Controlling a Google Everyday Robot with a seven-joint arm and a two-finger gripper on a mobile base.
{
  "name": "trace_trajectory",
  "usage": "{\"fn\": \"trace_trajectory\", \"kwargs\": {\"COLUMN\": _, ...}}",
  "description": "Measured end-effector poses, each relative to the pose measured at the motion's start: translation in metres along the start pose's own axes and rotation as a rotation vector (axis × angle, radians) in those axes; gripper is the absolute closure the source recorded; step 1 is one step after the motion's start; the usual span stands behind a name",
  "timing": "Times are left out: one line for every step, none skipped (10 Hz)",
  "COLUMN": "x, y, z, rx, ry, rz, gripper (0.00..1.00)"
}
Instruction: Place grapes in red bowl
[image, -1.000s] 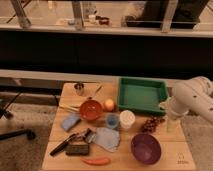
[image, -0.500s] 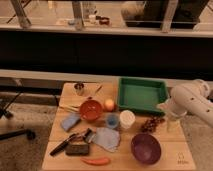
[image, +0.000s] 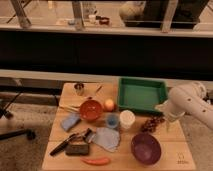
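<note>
Now gripper (image: 169, 120) spread, at table (image: 176, 149) edge, just beside grapes (image: 151, 124); red bowl (image: 90, 110) well apart.

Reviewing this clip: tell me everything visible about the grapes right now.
The grapes are a small, lumpy bunch of dark red-purple round berries lying on the wooden table, toward its right side. They sit in front of the green tray, right of the white cup and behind the purple bowl, apparently apart from each. The gripper hangs open close beside their right end, not holding them; whether it touches them cannot be told.
</note>
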Motion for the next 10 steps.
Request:
{"fn": "trace_trajectory", "kwargs": {"x": -0.002, "y": 0.002, "z": 0.004, "rx": -0.005, "ry": -0.009, "rz": -0.023, "gripper": 0.2}}
{"fn": "trace_trajectory", "kwargs": {"x": -0.003, "y": 0.004, "z": 0.007, "rx": -0.009, "ry": -0.014, "rz": -0.04, "gripper": 0.2}}
{"fn": "trace_trajectory", "kwargs": {"x": -0.005, "y": 0.005, "z": 0.01, "rx": -0.011, "ry": -0.021, "rz": -0.062, "gripper": 0.2}}
{"fn": "trace_trajectory", "kwargs": {"x": -0.009, "y": 0.005, "z": 0.014, "rx": -0.012, "ry": -0.029, "rz": -0.086, "gripper": 0.2}}
{"fn": "trace_trajectory", "kwargs": {"x": -0.012, "y": 0.005, "z": 0.017, "rx": -0.014, "ry": -0.037, "rz": -0.107, "gripper": 0.2}}
{"fn": "trace_trajectory", "kwargs": {"x": -0.015, "y": 0.004, "z": 0.02, "rx": -0.016, "ry": -0.044, "rz": -0.13, "gripper": 0.2}}
{"fn": "trace_trajectory", "kwargs": {"x": -0.019, "y": 0.004, "z": 0.024, "rx": -0.019, "ry": -0.052, "rz": -0.156, "gripper": 0.2}}
{"fn": "trace_trajectory", "kwargs": {"x": -0.022, "y": 0.004, "z": 0.026, "rx": -0.02, "ry": -0.057, "rz": -0.171, "gripper": 0.2}}
{"fn": "trace_trajectory", "kwargs": {"x": -0.025, "y": 0.003, "z": 0.028, "rx": -0.021, "ry": -0.062, "rz": -0.193, "gripper": 0.2}}
{"fn": "trace_trajectory", "kwargs": {"x": -0.027, "y": 0.003, "z": 0.031, "rx": -0.023, "ry": -0.067, "rz": -0.211, "gripper": 0.2}}
